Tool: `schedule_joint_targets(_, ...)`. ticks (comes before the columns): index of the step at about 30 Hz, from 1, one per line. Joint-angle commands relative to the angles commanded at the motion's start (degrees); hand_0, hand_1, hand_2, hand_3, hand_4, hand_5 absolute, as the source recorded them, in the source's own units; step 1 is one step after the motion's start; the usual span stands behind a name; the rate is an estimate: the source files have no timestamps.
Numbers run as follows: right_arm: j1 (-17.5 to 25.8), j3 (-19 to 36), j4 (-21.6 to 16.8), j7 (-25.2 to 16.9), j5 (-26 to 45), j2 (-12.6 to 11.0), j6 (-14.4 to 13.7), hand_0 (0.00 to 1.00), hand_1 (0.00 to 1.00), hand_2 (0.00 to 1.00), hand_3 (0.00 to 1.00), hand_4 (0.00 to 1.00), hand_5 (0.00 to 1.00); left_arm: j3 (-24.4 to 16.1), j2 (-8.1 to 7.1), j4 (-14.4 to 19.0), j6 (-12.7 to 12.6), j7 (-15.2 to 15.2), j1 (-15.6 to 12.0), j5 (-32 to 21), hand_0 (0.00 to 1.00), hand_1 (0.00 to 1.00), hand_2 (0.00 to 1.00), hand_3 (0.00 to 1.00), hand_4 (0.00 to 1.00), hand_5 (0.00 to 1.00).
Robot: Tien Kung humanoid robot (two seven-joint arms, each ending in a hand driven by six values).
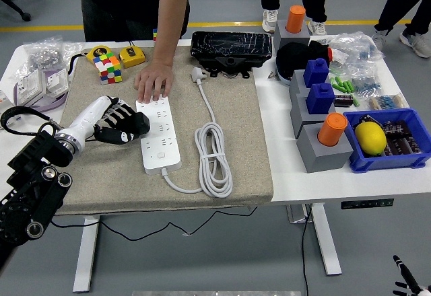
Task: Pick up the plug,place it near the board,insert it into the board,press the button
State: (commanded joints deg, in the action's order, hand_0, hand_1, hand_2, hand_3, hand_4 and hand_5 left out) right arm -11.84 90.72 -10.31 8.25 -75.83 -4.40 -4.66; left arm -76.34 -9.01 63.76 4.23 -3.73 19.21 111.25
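Observation:
The white power strip (160,136) lies on the grey mat, its button (161,154) near the front end. Its white plug (198,75) rests unplugged at the mat's far side, and the cable runs down to a coil (214,158) right of the strip. My left hand (123,126) lies on the mat against the strip's left edge, its fingers curled around a black plug. A person's hand (153,81) presses flat on the strip's far end. Only a tip of my right hand (406,281) shows at the bottom right corner, below the table.
A Rubik's cube (109,66) and a yellow tape measure (132,56) sit at the mat's far left. A black case (231,46) lies behind the white plug. Grey blocks with blue and orange pegs (322,128) and a blue bin (384,141) stand on the right.

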Motion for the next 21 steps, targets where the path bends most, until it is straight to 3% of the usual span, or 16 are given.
schedule_joint_targets(21,0.0,0.0,0.0,0.0,0.0,-0.1,0.0,0.994,0.867,0.801,0.844,0.998,0.998,0.2,-0.08,-0.4,0.0,0.1,0.1,0.3,0.416,0.545,0.417,0.458,0.601,0.002)
